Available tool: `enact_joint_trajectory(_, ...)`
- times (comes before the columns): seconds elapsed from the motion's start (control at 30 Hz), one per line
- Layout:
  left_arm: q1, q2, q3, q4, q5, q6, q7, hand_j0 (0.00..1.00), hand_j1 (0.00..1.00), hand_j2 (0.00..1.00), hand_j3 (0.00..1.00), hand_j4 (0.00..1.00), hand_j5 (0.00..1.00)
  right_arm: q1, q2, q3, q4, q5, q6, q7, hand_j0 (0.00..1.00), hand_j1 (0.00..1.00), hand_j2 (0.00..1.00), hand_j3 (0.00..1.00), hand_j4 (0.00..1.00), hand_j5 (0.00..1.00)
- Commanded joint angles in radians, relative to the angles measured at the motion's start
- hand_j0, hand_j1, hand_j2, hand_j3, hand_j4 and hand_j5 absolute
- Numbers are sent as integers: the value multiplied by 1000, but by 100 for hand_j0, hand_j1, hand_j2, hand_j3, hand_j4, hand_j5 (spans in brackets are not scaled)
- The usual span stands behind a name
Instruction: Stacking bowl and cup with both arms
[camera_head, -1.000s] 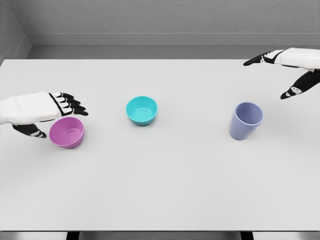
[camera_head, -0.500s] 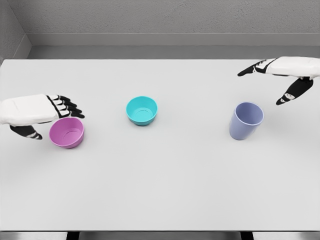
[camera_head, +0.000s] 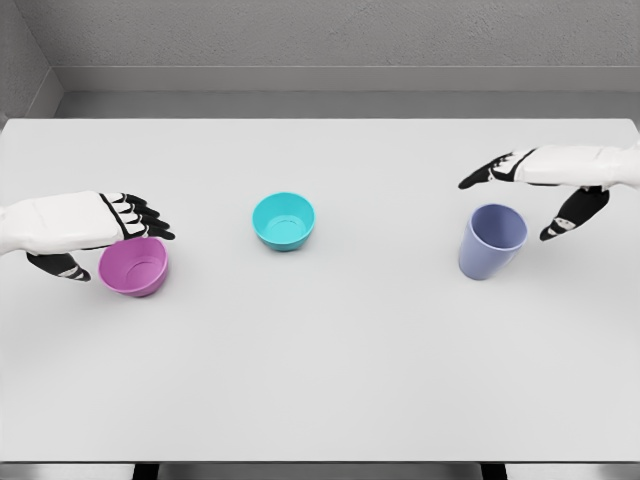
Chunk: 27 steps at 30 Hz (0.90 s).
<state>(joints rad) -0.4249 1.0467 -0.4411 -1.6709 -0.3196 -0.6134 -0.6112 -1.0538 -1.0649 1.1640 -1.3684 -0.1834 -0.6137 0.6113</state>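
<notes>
I count two bowls and one cup on the white table, none labelled. Near its left edge, my left hand hovers spread over the purple bowl. The teal bowl sits mid-table. Toward the right edge, my right hand spreads wide above the lavender cup.

You will find nothing to read here: no text, label, brand, number or sign stands on anything in view. The purple bowl under the left hand, the teal bowl well to that hand's right, and the lavender cup just below the right hand all have plain, unmarked walls (the hands' white shells and black fingers carry no lettering either). The table beneath them is equally bare of markings.
</notes>
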Motion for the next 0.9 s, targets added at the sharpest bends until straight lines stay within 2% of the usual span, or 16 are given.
enact_joint_trajectory(0.0, -2, 0, -1, 14, -7, 3, 0, 100, 100, 100, 100, 100, 100, 5, -3, -1, -8, -7, 3, 0, 100, 100, 100, 100, 100, 100)
enact_joint_trajectory(0.07, -15, -2, 1, 17, -44, 3, 0, 100, 100, 100, 100, 100, 100, 11, 0, -1, -6, -7, 3, 0, 100, 100, 100, 100, 100, 100)
enact_joint_trajectory(0.4, -9, -54, -2, 33, -42, 3, 0, 100, 100, 100, 100, 100, 100, 28, 5, -1, 5, -7, 3, 0, 100, 100, 100, 100, 100, 100)
enact_joint_trajectory(0.53, 0, -43, -2, 34, -38, 3, 0, 100, 100, 100, 100, 100, 100, 29, 16, 0, 5, -7, 3, 0, 100, 100, 100, 100, 100, 100)
enact_joint_trajectory(0.63, 0, -48, -10, 68, -35, 3, 0, 100, 100, 100, 100, 100, 100, 35, 22, 0, 6, -8, 3, 0, 100, 100, 100, 100, 100, 100)
enact_joint_trajectory(0.87, -3, -62, -16, 66, -41, 3, 0, 100, 100, 100, 100, 100, 100, 46, 34, 0, 8, -5, 3, 0, 100, 100, 100, 100, 100, 100)
